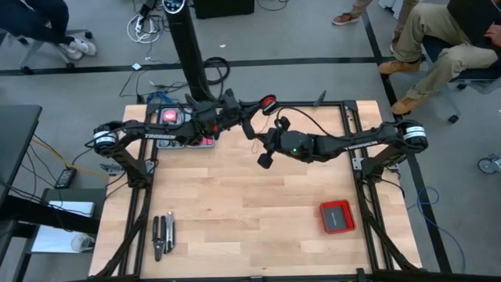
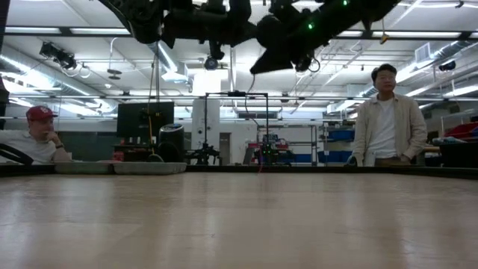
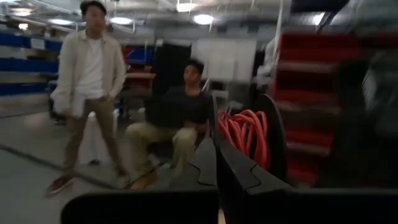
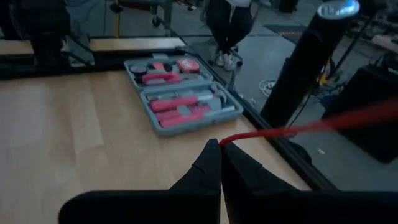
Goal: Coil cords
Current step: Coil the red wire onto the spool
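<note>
The cord is a thin red wire, partly wound as a red coil on a small black spool [image 3: 247,133] that also shows in the high view [image 1: 268,103]. My left gripper [image 1: 261,106] is shut on the spool, high above the table's far edge. My right gripper [image 1: 264,160] is shut on the free stretch of the wire [image 4: 280,131], above the table's middle and nearer than the spool. In the low view both arms [image 2: 284,30] hang well above the tabletop. My left gripper pinches the spool between its two fingers at the black rim [image 3: 216,118] beside the red coil. The fingers hide the exact place. The spool is lifted clear of the table, and its coil stands beside the fingertips. My right gripper pinches the red wire [image 4: 225,141] between its two fingertips, at their free ends. The wire runs from the tips in a slack curve toward the table's far side. It is lifted clear of the table.
An open grey tool case [image 1: 184,125] with red tools lies at the far left and also shows in the right wrist view [image 4: 177,93]. A flat red box [image 1: 337,216] lies near right and pliers [image 1: 163,235] near left. People stand and sit beyond the table [image 2: 385,112].
</note>
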{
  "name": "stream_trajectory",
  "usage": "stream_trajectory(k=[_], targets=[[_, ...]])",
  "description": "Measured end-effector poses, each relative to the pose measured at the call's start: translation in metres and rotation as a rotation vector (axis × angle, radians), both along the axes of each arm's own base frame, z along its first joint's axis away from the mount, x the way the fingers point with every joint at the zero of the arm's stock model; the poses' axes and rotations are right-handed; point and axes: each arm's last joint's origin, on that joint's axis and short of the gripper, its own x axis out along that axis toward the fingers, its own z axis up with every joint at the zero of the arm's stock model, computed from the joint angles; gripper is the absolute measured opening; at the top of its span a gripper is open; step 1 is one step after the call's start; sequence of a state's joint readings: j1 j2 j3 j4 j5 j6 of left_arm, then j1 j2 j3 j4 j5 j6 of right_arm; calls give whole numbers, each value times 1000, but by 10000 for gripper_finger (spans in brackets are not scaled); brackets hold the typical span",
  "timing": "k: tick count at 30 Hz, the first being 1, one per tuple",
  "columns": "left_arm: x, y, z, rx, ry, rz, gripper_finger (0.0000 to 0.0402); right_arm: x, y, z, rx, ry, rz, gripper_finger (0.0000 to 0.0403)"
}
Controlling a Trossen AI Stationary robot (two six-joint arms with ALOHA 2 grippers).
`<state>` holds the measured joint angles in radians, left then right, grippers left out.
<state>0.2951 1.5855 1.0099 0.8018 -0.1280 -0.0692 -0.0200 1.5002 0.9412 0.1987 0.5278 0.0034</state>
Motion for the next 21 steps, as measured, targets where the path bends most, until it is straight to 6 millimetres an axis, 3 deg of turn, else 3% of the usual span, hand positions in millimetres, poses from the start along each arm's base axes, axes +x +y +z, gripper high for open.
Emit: stream_trajectory(k=[10, 21], targets=[[16, 6, -35, 36, 163, 46, 0, 3, -1, 32, -30, 112, 8, 0], [16, 8, -37, 33, 168, 37, 0, -2, 2, 28, 47, 210, 94, 0]])
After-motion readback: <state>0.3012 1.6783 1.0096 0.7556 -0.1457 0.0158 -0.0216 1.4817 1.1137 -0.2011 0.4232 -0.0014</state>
